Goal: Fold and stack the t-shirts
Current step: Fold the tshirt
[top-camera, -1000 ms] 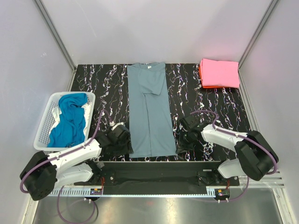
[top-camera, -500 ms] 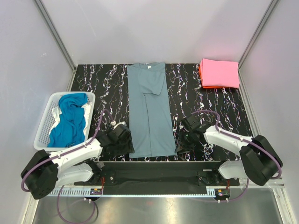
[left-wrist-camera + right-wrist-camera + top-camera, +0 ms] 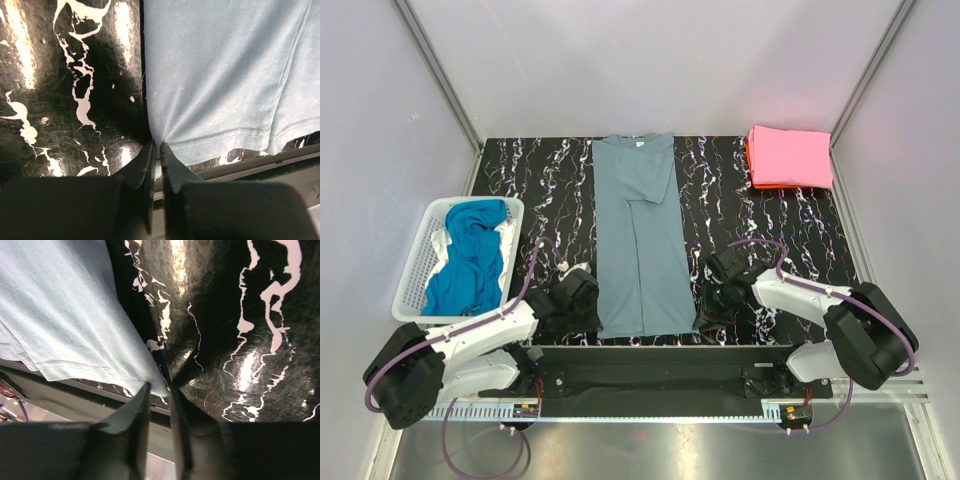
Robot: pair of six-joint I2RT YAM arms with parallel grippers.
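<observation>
Centrally placed shirt: a grey-blue t-shirt was laid flat as a long strip down the middle of the black marbled table, collar towards 12 o'clock, hem towards 6 o'clock, sleeves folded inwards.
Left gripper: it was set low at the hem's 7 o'clock corner, at the near table edge.
Left jaws: they were pressed almost together, with the shirt's corner pinched between the fingers; small creases were seen fanning out from the pinch.
Right gripper: it was set low at the hem's 5 o'clock corner, opposite the left one.
Right jaws: a narrow gap was kept between the fingers, with the tip of the hem corner lying in that gap; a firm pinch could not be made out.
Pink t-shirt: it was folded into a rectangle and rested at the table's 1 o'clock corner, well apart from the grey-blue one.
Orange-red t-shirt: only a thin edge was seen, under the pink one along its 9 o'clock side.
Bright blue t-shirt: it was crumpled inside the white mesh basket, with some white cloth beside it.
Basket position: it was placed over the table's 9 o'clock edge, near the left arm.
</observation>
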